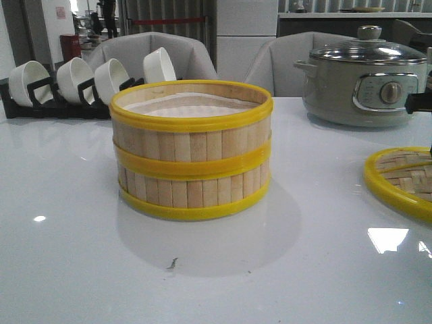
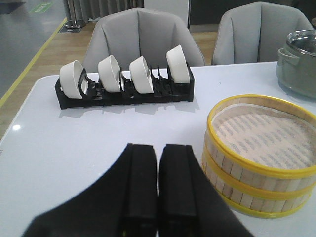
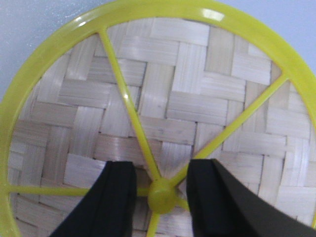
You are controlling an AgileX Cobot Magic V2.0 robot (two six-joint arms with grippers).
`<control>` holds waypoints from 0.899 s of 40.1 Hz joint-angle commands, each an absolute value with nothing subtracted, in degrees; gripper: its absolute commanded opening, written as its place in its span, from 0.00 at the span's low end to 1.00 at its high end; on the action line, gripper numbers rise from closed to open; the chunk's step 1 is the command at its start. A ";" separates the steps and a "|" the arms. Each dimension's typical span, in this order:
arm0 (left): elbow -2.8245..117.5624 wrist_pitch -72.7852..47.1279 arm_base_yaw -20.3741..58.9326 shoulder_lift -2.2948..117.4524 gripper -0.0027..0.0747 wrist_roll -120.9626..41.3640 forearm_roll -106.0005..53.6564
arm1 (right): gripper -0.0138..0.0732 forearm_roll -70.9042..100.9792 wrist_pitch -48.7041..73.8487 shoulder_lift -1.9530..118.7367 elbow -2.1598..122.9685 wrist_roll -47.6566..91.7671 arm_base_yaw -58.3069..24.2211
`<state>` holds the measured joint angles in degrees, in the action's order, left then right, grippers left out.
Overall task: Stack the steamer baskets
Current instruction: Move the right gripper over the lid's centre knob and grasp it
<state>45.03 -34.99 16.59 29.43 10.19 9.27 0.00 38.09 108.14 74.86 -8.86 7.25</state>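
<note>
Two steamer baskets stand stacked in the middle of the table, the upper basket (image 1: 192, 132) on the lower basket (image 1: 194, 192), with a white liner inside the top one. The same stack (image 2: 260, 157) sits beside my left gripper (image 2: 158, 148), which is shut and empty, apart from the stack. The woven lid (image 1: 403, 179) lies flat at the table's right edge. My right gripper (image 3: 162, 166) hovers open just over the lid (image 3: 163, 94), a finger on each side of its yellow centre knob (image 3: 162, 195), with gaps between knob and pads.
A black rack of white bowls (image 1: 67, 84) stands at the back left, also seen as the rack (image 2: 126, 89) beyond my left gripper. A grey-green electric pot (image 1: 364, 81) with a glass lid stands at the back right. Grey chairs (image 1: 152, 54) line the far edge.
</note>
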 commanded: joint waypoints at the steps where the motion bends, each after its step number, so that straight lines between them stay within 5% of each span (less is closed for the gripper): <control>1: 46.56 -29.87 16.67 29.77 0.16 10.56 9.66 | 0.59 -0.54 36.02 106.25 76.79 -8.37 7.53; 12: 46.56 -29.87 16.67 29.77 0.16 10.56 9.66 | 0.58 0.00 36.23 106.72 76.79 -8.37 7.42; 36: 46.56 -29.87 16.67 29.77 0.16 10.56 9.66 | 0.24 1.91 38.99 106.67 76.79 -8.37 7.38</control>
